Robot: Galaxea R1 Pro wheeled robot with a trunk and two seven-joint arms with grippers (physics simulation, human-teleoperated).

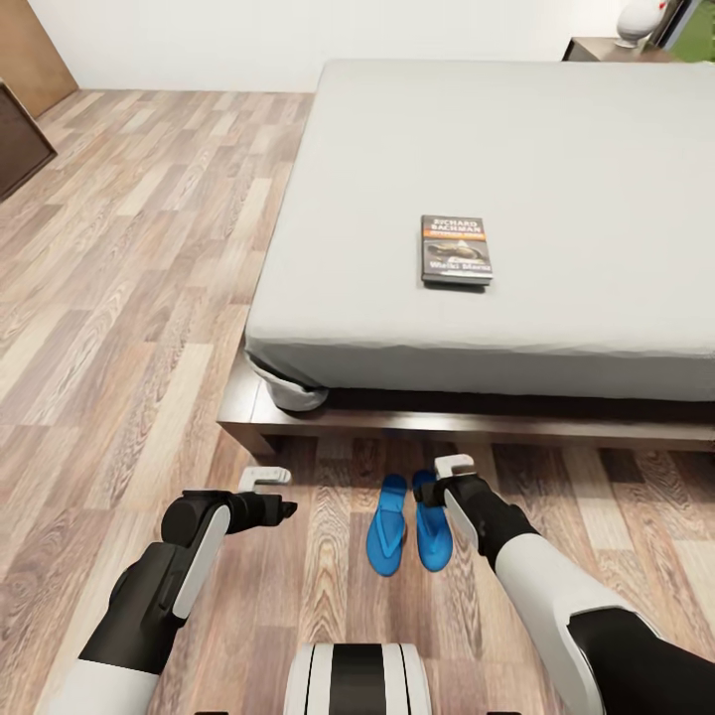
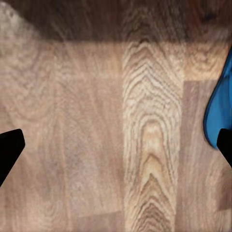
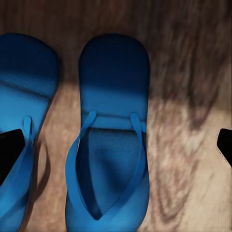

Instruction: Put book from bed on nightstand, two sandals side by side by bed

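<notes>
Since the sandals (image 1: 409,521) lay paired beside the bed (image 1: 516,179), I held my right end effector (image 1: 455,475) open above them — nothing gripped. My left end effector (image 1: 266,487) hung open too; the book (image 1: 456,250) awaited.

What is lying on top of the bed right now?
Only the book lies on the bed, flat, cover up, near its foot edge. The far right part of the mattress is out of frame.

Two blue sandals (image 3: 108,145) apparently side by side.
</notes>
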